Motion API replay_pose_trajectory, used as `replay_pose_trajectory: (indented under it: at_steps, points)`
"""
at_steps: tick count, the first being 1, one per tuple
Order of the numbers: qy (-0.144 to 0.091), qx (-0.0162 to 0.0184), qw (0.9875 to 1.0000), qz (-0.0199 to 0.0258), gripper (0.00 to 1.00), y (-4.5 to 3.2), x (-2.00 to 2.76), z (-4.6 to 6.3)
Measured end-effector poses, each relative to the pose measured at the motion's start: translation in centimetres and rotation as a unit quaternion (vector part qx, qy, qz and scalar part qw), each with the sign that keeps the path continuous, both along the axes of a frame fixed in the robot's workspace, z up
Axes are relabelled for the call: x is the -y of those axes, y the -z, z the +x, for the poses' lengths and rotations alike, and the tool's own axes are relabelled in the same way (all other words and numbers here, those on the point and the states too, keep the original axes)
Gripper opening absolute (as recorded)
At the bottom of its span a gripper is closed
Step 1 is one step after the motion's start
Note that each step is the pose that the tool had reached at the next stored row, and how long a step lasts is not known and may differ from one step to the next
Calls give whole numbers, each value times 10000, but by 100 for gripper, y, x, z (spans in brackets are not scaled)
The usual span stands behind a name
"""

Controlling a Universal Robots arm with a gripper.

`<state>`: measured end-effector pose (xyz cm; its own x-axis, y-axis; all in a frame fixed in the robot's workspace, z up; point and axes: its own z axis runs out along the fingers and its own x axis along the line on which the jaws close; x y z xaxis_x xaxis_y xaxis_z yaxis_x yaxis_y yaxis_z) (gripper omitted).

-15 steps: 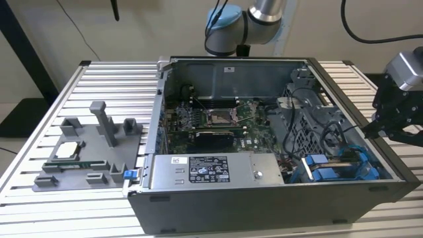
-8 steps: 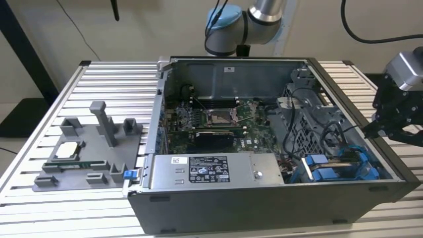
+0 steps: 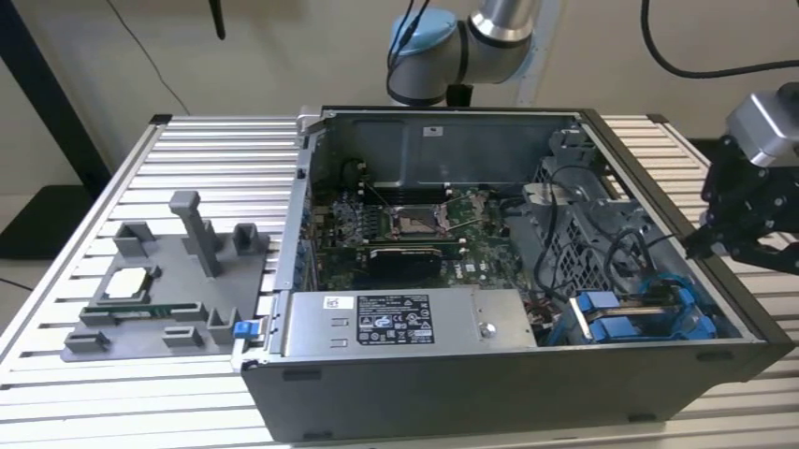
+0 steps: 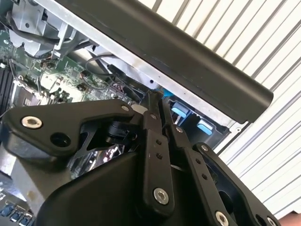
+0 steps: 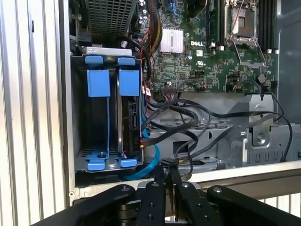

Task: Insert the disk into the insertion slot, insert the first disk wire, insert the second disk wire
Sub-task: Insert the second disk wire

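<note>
Now end effector [image 5: 165, 172] pinched closed, tips over case rim [image 5: 230, 172], apart from drive cage [image 5: 71, 103].

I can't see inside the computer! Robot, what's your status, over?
Gripper shut, a black cable's end in it, by the case edge. Two blue carriers seated in the drive cage. Black cables bunched beside the cage.

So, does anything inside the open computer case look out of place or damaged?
Nothing looks damaged. Only the cables beside the drive cage lie in a loose tangle.
</note>
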<state>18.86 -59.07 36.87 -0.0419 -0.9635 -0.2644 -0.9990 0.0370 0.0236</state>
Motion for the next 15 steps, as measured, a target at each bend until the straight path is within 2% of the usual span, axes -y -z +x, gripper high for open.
replay_pose_trajectory:
  at_steps: [8,15]
  points:
    - [0,0,10000,1,0,-80,-1,-97]
    - [0,5,10000,1,0,-119,-2,-290]
